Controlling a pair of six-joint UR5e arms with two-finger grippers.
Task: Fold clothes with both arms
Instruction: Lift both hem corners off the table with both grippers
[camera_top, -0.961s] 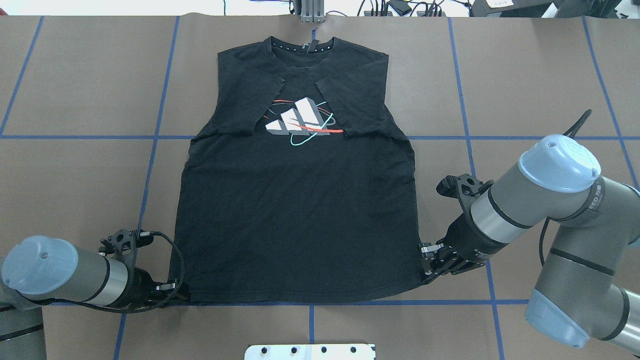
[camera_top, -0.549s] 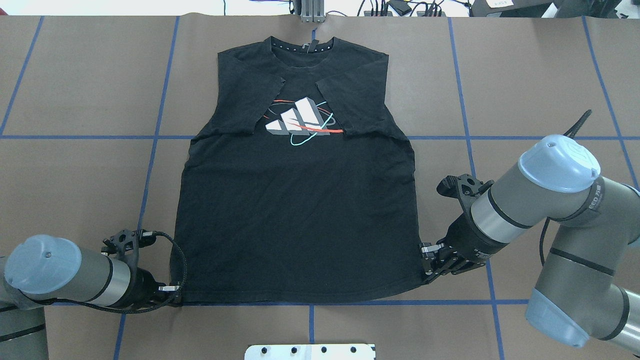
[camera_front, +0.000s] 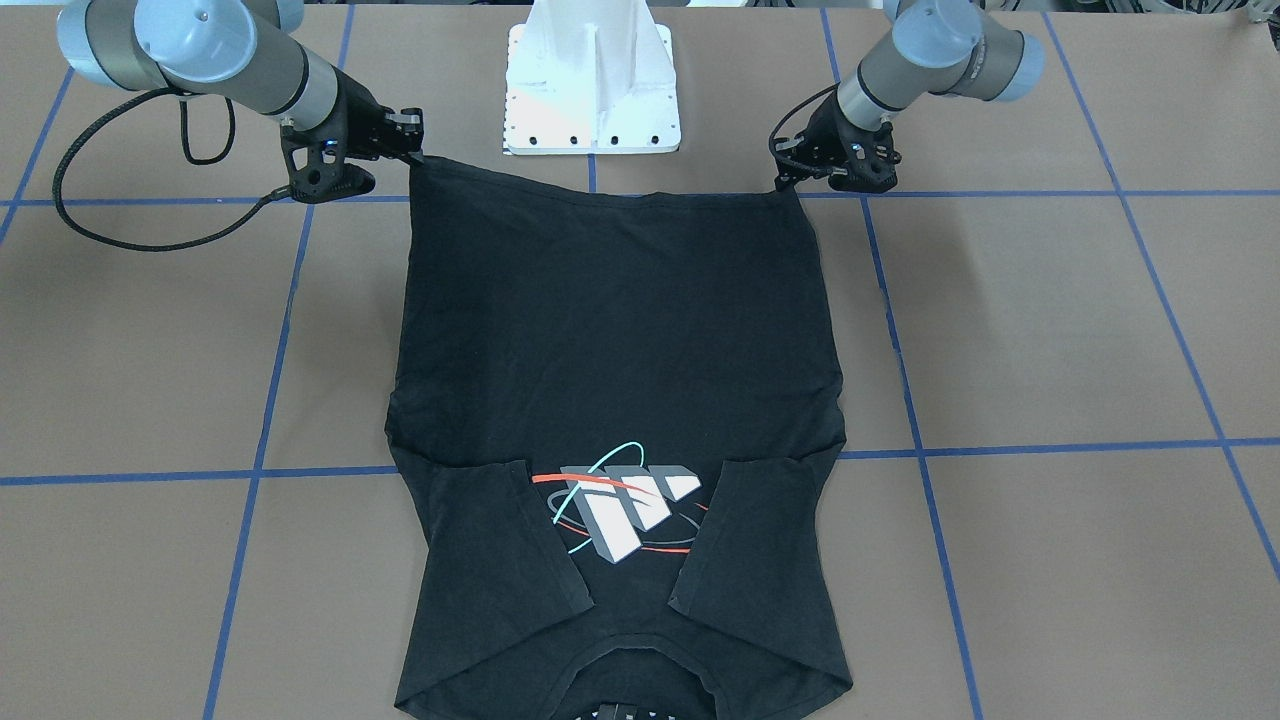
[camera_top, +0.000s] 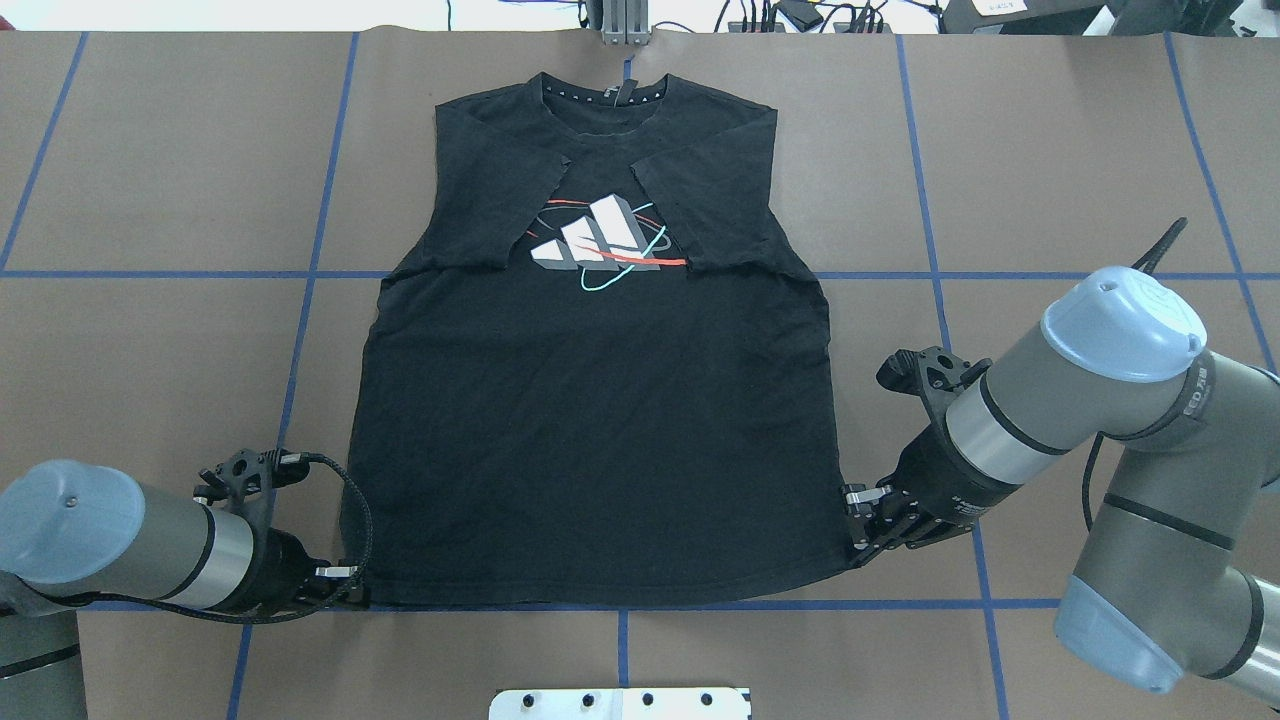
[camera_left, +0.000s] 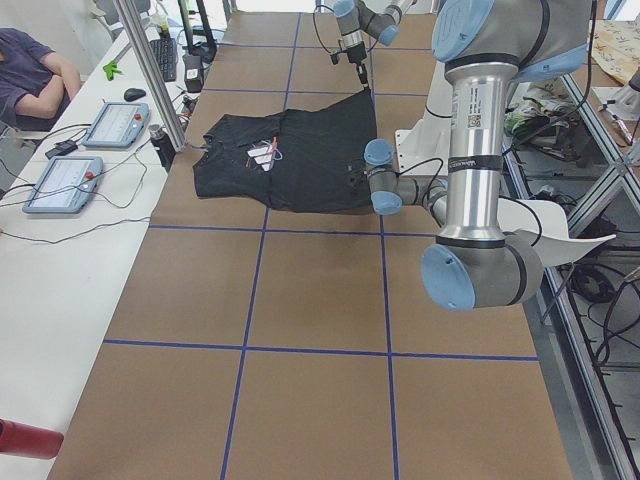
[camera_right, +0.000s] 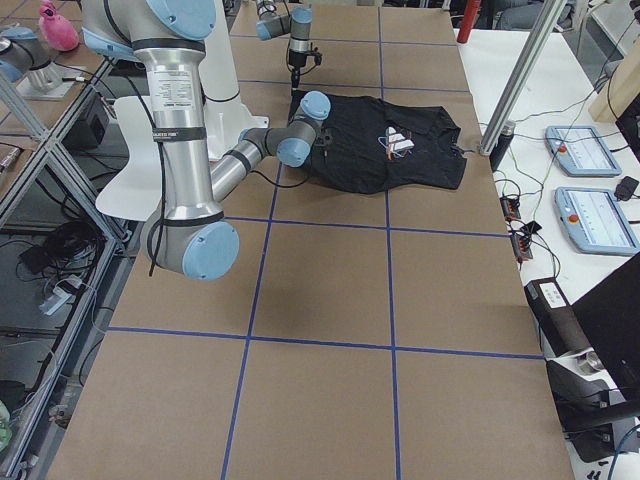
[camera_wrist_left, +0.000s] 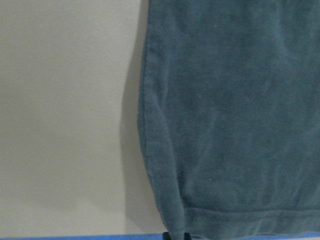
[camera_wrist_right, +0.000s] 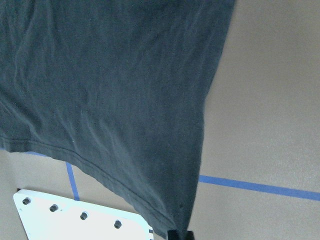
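T-shirt (camera_top: 600, 430) hem corners — pinched by end effectors (camera_top: 350, 597) (camera_top: 857, 553).

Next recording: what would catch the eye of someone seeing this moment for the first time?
A black T-shirt lies spread front-up in the middle of the table, with both sleeves folded in beside its white, red and cyan print. At the hem nearest the robot, the left gripper and the right gripper each pinch one bottom corner, fingers closed on the cloth.
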